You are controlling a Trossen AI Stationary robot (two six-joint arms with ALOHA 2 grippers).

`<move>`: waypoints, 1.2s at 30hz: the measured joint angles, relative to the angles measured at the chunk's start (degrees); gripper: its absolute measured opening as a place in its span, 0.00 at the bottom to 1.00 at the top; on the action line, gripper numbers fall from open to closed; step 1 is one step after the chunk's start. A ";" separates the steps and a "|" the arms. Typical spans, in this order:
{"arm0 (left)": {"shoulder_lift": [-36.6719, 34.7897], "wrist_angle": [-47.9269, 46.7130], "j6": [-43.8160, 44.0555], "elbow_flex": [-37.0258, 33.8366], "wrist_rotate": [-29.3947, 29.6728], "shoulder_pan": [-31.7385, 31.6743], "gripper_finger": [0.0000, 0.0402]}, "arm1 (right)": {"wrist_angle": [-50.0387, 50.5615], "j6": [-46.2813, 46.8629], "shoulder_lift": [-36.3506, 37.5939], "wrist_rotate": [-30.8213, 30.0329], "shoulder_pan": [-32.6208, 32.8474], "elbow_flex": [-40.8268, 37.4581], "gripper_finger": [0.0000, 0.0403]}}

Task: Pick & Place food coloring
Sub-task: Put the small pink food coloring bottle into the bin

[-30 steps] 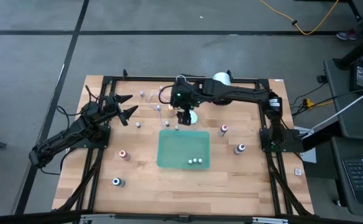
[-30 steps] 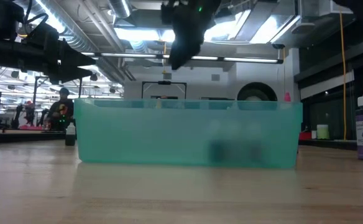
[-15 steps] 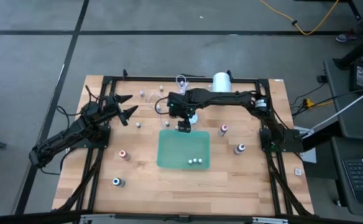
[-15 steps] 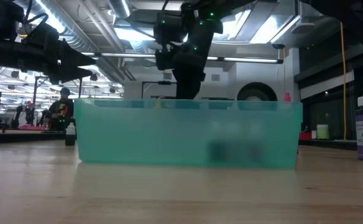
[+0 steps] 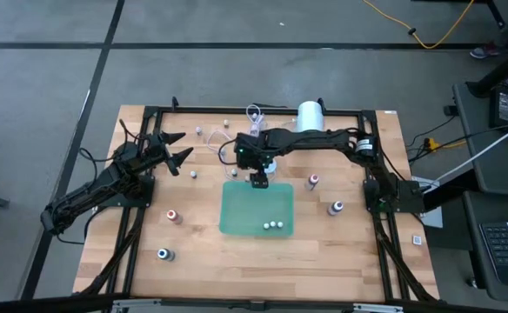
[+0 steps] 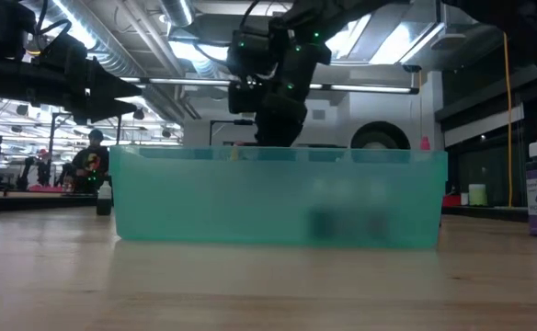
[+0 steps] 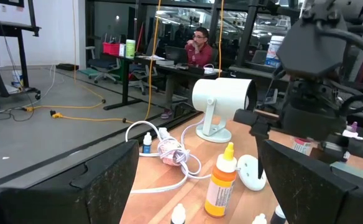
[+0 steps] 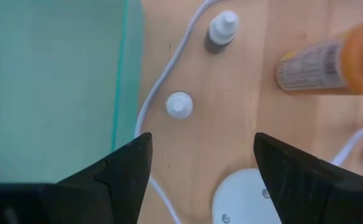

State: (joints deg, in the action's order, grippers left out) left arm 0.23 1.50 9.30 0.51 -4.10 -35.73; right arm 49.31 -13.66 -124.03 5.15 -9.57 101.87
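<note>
Bottles of food coloring are standing scattered on the desk (image 5: 324, 252); three caps (image 5: 277, 225) are showing inside the green tray (image 5: 237, 213), blurred by its wall in the low view. Left gripper (image 5: 177, 149) is hanging open and empty, well apart. Right gripper (image 8: 197, 168) is hovering open and empty over the tray's far edge, a white-capped bottle (image 8: 179, 104) standing just beyond its fingertips.
</note>
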 joint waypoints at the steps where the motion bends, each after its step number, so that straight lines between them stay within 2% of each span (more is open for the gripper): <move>1: 0.00 0.00 0.00 0.00 0.02 0.00 0.83 | -0.25 -0.80 0.00 0.03 0.03 -0.28 0.69; 15: 0.01 0.00 0.00 0.00 0.00 -0.01 0.83 | -3.72 -9.07 -2.12 0.05 0.34 -1.18 0.69; 23: 0.00 0.00 0.00 0.02 0.02 -0.02 0.83 | -3.94 -9.34 -4.20 0.32 0.34 2.26 0.69; 36: 0.00 0.00 0.00 0.00 0.00 -0.02 0.83 | -4.40 -8.87 -5.06 2.22 0.34 2.13 0.69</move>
State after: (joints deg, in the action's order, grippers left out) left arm 0.23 1.50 9.30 0.51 -4.10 -35.75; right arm 44.91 -22.53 -129.09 7.37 -9.23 104.01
